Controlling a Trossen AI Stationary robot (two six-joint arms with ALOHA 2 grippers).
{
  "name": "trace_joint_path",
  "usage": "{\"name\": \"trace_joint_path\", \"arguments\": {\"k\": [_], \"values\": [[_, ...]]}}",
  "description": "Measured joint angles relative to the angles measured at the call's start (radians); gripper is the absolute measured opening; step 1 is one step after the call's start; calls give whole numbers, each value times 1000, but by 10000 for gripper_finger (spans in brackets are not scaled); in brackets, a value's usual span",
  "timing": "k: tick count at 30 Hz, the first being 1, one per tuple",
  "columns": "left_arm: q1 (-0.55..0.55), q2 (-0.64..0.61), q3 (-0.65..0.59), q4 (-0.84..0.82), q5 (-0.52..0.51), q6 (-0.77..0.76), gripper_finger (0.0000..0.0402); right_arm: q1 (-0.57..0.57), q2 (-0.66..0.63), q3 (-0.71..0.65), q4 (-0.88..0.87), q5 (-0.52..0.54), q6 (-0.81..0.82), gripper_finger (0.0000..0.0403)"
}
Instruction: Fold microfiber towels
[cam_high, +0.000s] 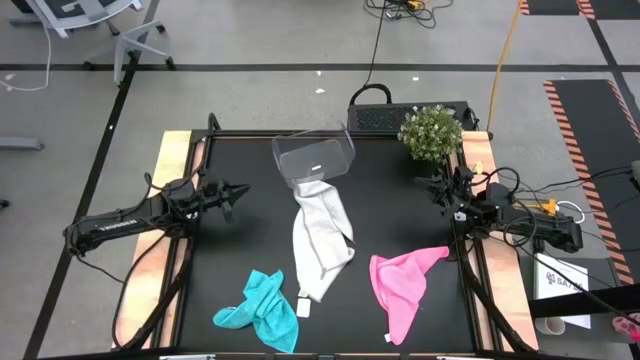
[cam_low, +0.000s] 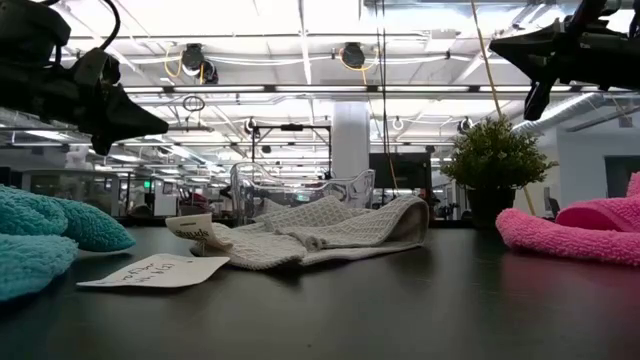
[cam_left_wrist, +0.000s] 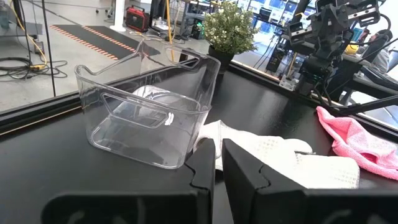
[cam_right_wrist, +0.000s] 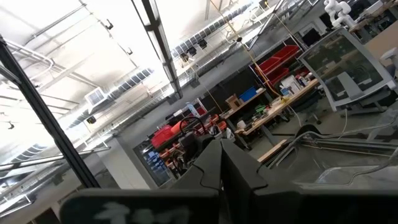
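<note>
Teal towel (cam_high: 258, 311) near the desk's (cam_high: 240, 240) front-left corner, grey-white towel (cam_high: 320, 238) mid-desk and pink towel (cam_high: 402, 285) front-right all lay crumpled; folding looked unstarted. Left claw (cam_high: 241, 191) and right claw (cam_high: 427, 182), nearly closed, held nothing.

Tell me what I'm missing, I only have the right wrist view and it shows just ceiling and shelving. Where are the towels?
Observer: All three lie on the table. The grey-white towel is in the middle, one end at the clear bin.
Operator: And the other two?
Observer: The teal towel is crumpled at the front on the left arm's side, and the pink towel lies at the front on your side.
Operator: Is either end effector holding anything?
Observer: No. The left end effector and the right end effector are both shut, above the table, clear of the cloths.
</note>
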Motion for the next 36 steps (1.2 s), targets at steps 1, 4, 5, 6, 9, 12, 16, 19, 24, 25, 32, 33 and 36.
{"name": "trace_joint_path", "arguments": {"k": [1,4,5,6,9,12,16,19,24,25,32,33,36], "values": [[0,0,0,0,0,0,31,0,0,0,0,0,0,0],[0,0,0,0,0,0,31,0,0,0,0,0,0,0],[0,0,0,0,0,0,31,0,0,0,0,0,0,0],[0,0,0,0,0,0,31,0,0,0,0,0,0,0],[0,0,0,0,0,0,31,0,0,0,0,0,0,0],[0,0,0,0,0,0,31,0,0,0,0,0,0,0],[0,0,0,0,0,0,31,0,0,0,0,-1,0,0],[0,0,0,0,0,0,31,0,0,0,0,-25,0,0],[0,0,0,0,0,0,31,0,0,0,-4,-55,-8,0],[0,0,0,0,0,0,31,0,1,0,-8,-54,-8,0],[0,0,0,0,0,0,31,0,11,0,-76,-47,-24,0],[0,0,0,0,0,0,31,0,11,0,-87,-30,-22,0],[0,0,0,0,0,0,31,0,11,0,-111,59,18,0]]}}
